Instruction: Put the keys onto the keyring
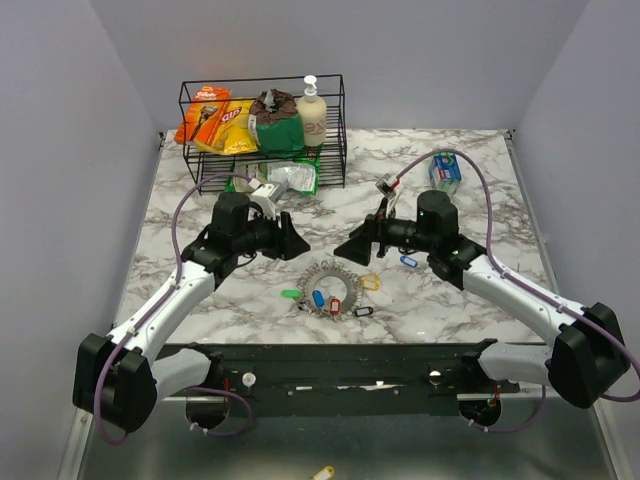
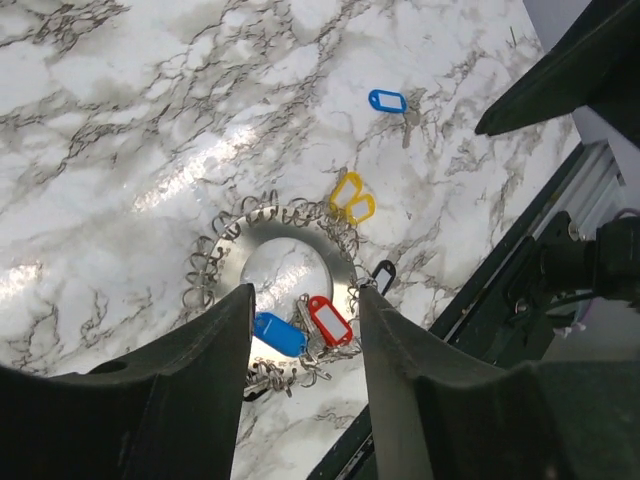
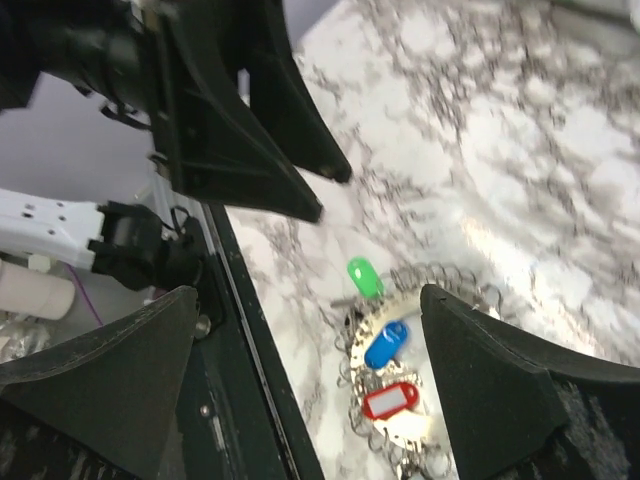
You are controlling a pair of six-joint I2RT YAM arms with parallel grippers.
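Keyring (image 1: 327, 273): flat on marble table (image 1: 200, 300), between both arms. Keys: green tag (image 3: 364, 277), blue tag (image 2: 278, 334) and red tag (image 2: 330, 320) at ring; yellow tags (image 2: 352, 198) touching its rim; second blue tag (image 2: 388, 101) well apart. Left gripper (image 2: 303, 300): fingers apart, empty, near ring. Right gripper (image 3: 308, 295): fingers wide apart, empty
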